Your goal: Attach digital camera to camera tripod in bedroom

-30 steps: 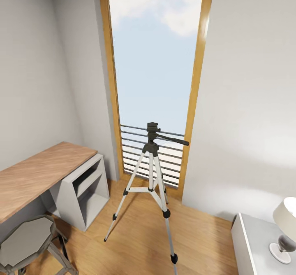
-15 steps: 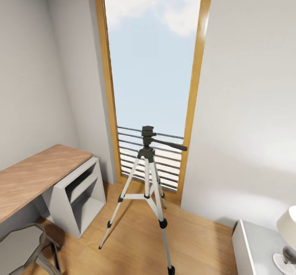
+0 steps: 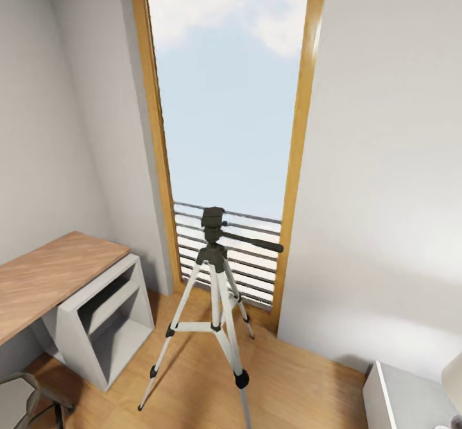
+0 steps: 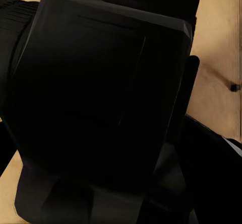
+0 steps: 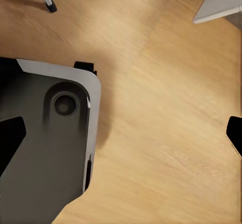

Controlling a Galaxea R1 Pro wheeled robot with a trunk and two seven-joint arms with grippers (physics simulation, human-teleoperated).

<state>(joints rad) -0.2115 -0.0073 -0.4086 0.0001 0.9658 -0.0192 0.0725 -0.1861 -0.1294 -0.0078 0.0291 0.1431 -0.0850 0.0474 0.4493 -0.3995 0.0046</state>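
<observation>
The robot is in the bedroom and faces the camera tripod (image 3: 215, 300), which stands on the wood floor (image 3: 301, 377) just in front of the tall window (image 3: 228, 95) with its railing (image 3: 247, 268). The tripod head (image 3: 213, 218) is bare, with the pan handle (image 3: 253, 243) pointing away from the desk (image 3: 45, 275). The desk with its white shelf unit (image 3: 106, 320) is near the tripod, beside one of its legs. A white cabinet (image 3: 404, 400) sits well apart from the tripod, on the side away from the desk.

In the left wrist view a big black body (image 4: 96, 88) is very close to the lens; whether this is the digital camera cannot be told, and the state of the left pincer cannot be told either. The right wrist view looks down at the floor, the robot's base (image 5: 50, 143) and a tripod foot (image 5: 49, 4); of the right pincer both dark fingertips show, wide apart, so it is open.

The step seems to be the approach. Next, the robot probably needs to come close enough to reach the head and lift the camera over it.
</observation>
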